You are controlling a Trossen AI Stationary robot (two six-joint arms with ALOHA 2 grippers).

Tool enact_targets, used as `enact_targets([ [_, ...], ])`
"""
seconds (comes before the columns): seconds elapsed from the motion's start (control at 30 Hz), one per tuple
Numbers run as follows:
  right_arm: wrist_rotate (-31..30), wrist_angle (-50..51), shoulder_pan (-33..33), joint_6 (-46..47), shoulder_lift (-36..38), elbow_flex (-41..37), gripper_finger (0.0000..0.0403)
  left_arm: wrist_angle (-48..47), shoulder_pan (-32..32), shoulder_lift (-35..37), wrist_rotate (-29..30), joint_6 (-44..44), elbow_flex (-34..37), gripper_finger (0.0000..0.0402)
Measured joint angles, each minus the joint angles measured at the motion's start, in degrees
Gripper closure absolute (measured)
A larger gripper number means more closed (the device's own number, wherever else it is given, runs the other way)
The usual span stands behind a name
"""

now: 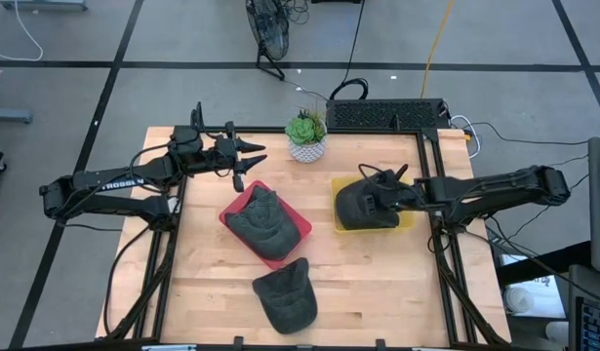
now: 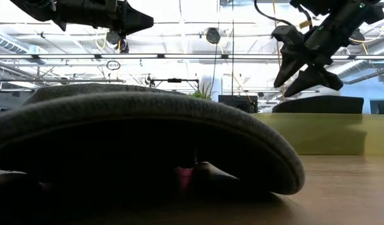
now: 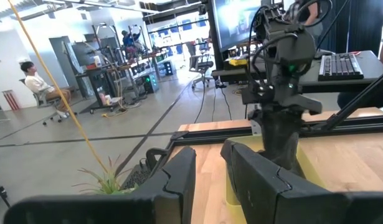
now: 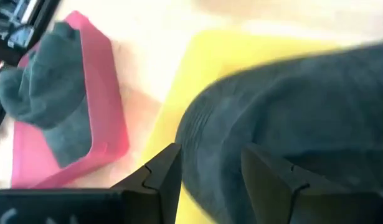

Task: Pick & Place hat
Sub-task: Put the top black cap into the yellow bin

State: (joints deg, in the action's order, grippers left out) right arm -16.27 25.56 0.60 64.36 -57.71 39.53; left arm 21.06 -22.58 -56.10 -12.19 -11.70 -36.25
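Hovering right end effector (image 1: 370, 195), fingers apart, over hat (image 1: 363, 207), yellow tray (image 1: 405, 220)

Right hand (image 1: 376, 198) hangs with fingers apart; left hand (image 1: 249, 156) waits raised, seemingly part open.

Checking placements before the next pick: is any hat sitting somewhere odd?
One dark hat lies loose on the bare table, in no tray. The others sit in the pink tray and yellow tray.

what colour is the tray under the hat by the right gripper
Yellow tray, holding a dark grey hat; clearest in the high view.
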Motion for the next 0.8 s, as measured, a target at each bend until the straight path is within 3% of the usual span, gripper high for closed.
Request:
enact_targets([
  [0.1,-0.9,-0.5,0.0,-0.7,-0.7,0.0,0.0265,0.0,0.0,0.0,0.0,0.0,0.0,0.0293],
  [0.3,4.2,-2.2,0.7,-0.6,-6.2,0.0,0.0284,0.0,0.0,0.0,0.0,0.0,0.0,0.0293],
  [0.53,4.2,-2.1,0.6,-2.3,-11.4,0.0,0.0301,0.0,0.1,0.0,0.0,0.0,0.0,0.0293],
  [0.8,4.4,-3.5,-0.5,-4.8,-6.7,0.0,0.0310,0.0,0.1,0.0,0.0,0.0,0.0,0.0293],
])
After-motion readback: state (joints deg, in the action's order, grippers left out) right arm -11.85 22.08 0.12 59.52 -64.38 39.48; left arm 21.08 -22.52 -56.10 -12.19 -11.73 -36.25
